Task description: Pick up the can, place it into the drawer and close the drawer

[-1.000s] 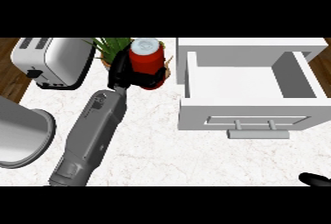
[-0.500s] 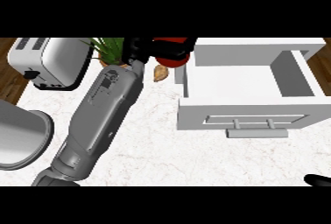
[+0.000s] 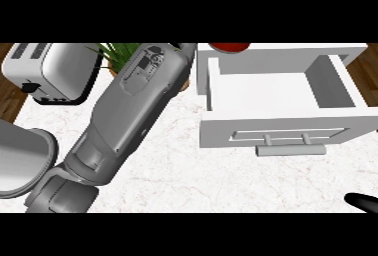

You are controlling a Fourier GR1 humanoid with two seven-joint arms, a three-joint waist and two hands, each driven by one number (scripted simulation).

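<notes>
The red can (image 3: 229, 47) shows only as a sliver at the top edge of the head view, above the back wall of the open white drawer (image 3: 284, 131). My left forearm (image 3: 125, 115) stretches diagonally from the lower left up to it. Just a dark edge of the left hand (image 3: 183, 46) shows beside the can, and the rest is cut off by the view's top edge. The hand still carries the can in the air. The drawer's inside is bare white, and its handle (image 3: 290, 148) faces me. A black tip of my right hand (image 3: 363, 201) shows at the lower right edge.
A silver toaster (image 3: 52, 70) stands at the back left with a green potted plant (image 3: 119, 53) beside it, partly behind my forearm. A round grey pot (image 3: 18, 160) sits at the left edge. Wooden floor lies beyond the white marble counter (image 3: 192, 175).
My left arm has swung right and farther back, carrying the can from beside the plant to over the drawer's back edge. The hand and most of the can have left the view.
</notes>
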